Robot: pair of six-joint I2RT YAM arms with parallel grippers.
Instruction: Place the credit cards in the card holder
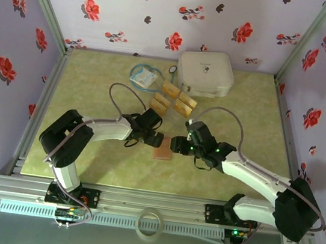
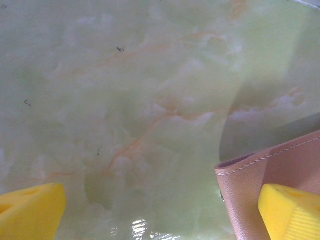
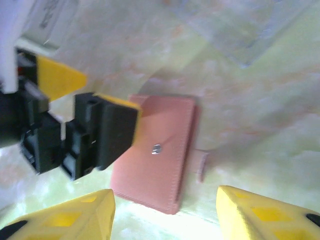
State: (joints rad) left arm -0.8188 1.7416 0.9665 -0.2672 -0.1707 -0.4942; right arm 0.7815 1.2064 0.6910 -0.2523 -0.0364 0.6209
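Note:
The reddish-brown card holder [image 1: 163, 153] lies shut and flat on the green table between my two grippers. Several golden-tan credit cards [image 1: 178, 101] lie loose behind it, near the white case. My left gripper [image 1: 155, 139] stands open at the holder's left edge; in the left wrist view one yellow fingertip [image 2: 292, 210] sits over the card holder [image 2: 250, 185], with the left gripper [image 2: 160, 215] otherwise over bare table. My right gripper [image 3: 166, 216] is open, nothing between its fingers, just short of the card holder [image 3: 167, 175]. The left gripper's black finger [image 3: 107, 135] overlaps the holder's far side.
A large white rounded case [image 1: 205, 73] stands at the back right. A blue-white packet [image 1: 145, 78] and a small round object [image 1: 173, 70] lie at the back. Flowered walls enclose the table [image 1: 95, 88] on three sides. Open table surface lies left and right of the holder.

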